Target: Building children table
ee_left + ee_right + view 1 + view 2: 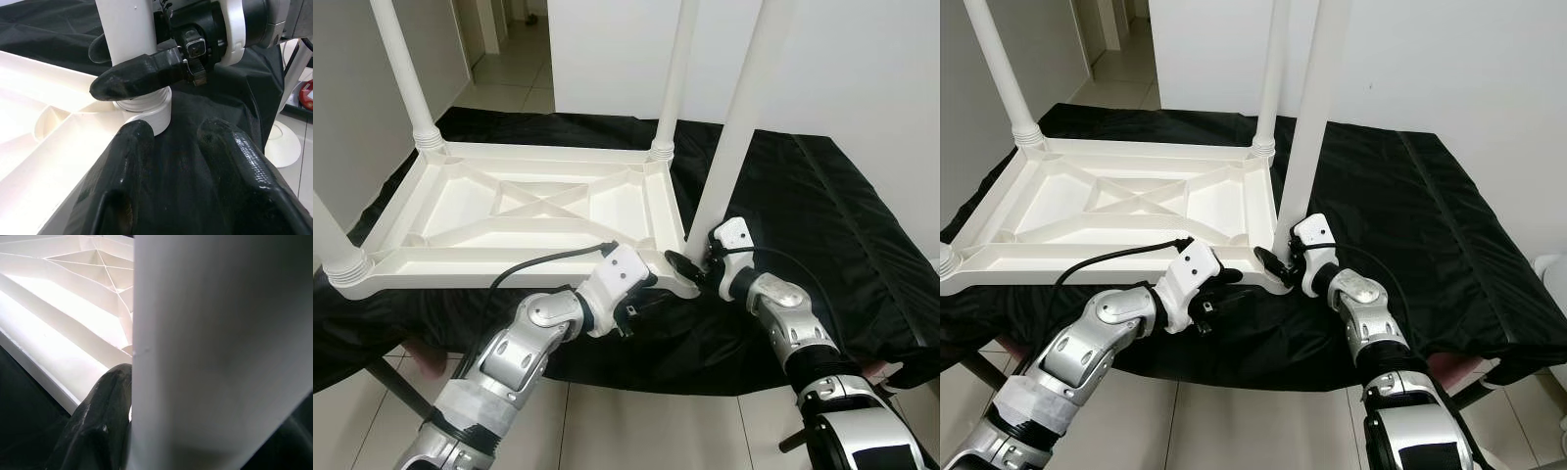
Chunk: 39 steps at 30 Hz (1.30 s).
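Observation:
The white children's table (524,211) lies upside down on a surface covered in black cloth (803,206), ribbed underside up. Legs stand in its far left (406,73), far right (674,78) and near left (333,245) corners. My right gripper (693,264) is shut on the foot of a fourth white leg (739,117), holding it upright over the near right corner socket (146,110). One finger (139,78) crosses in front of the leg. My left gripper (641,294) is open and low at the same corner, its fingers (127,166) over the cloth beside the table's edge.
White walls close the back and right, and a tiled hallway (514,59) opens at the far left. Tiled floor (646,431) lies below the cloth's front edge. A white round-based object (286,144) stands on the floor to the right.

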{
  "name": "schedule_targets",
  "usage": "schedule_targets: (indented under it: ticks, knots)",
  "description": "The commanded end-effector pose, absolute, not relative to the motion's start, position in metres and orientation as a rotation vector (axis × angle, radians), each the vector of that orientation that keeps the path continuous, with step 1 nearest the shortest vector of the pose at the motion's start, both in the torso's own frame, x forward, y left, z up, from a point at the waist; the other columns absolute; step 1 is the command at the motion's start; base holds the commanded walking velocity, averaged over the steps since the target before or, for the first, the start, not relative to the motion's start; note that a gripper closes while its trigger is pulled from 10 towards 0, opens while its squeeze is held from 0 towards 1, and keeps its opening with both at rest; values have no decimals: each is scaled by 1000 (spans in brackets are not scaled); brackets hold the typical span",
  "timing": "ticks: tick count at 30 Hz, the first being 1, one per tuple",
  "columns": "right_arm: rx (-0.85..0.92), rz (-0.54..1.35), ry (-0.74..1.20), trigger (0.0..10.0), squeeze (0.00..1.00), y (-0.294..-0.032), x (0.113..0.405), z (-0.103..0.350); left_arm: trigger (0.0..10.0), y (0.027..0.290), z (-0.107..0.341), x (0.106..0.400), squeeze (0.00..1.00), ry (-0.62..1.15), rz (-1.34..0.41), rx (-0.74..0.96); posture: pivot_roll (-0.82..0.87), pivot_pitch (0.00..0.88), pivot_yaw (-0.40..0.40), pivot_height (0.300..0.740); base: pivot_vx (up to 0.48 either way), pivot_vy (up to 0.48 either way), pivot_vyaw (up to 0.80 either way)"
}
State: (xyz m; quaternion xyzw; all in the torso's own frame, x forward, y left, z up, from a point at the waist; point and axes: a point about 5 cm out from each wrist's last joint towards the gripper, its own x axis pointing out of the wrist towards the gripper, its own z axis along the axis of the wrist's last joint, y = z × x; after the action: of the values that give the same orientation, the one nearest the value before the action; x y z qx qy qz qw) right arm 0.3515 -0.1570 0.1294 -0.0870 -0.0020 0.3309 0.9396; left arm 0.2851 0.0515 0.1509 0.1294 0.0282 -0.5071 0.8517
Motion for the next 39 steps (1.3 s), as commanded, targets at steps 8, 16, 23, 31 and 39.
schedule_targets:
  ticks: [8, 16, 23, 31, 39]
  knots:
    - [-74, 541, 23, 10000, 0, -153, 342, 114, 10000, 50, 147, 280, 0, 79, -1111, 273, 19, 0, -24, 740, 0, 0, 0]
    - [46, 198, 24, 10000, 0, -146, 336, 118, 10000, 52, 146, 279, 0, 85, -1106, 267, 13, 0, -33, 740, 0, 0, 0]
    - [77, -22, 10, 10000, 0, -134, 323, 117, 10000, 54, 145, 279, 0, 90, -1097, 265, 18, 0, -40, 740, 0, 0, 0]
    - [150, -19, -2, 10000, 0, -109, 311, 120, 10000, 57, 145, 277, 0, 98, -1088, 262, 20, 0, -37, 740, 0, 0, 0]
    - [129, -42, -35, 10000, 1000, -116, 307, 129, 10000, 59, 144, 277, 0, 102, -1079, 262, 22, 0, -45, 740, 0, 0, 0]
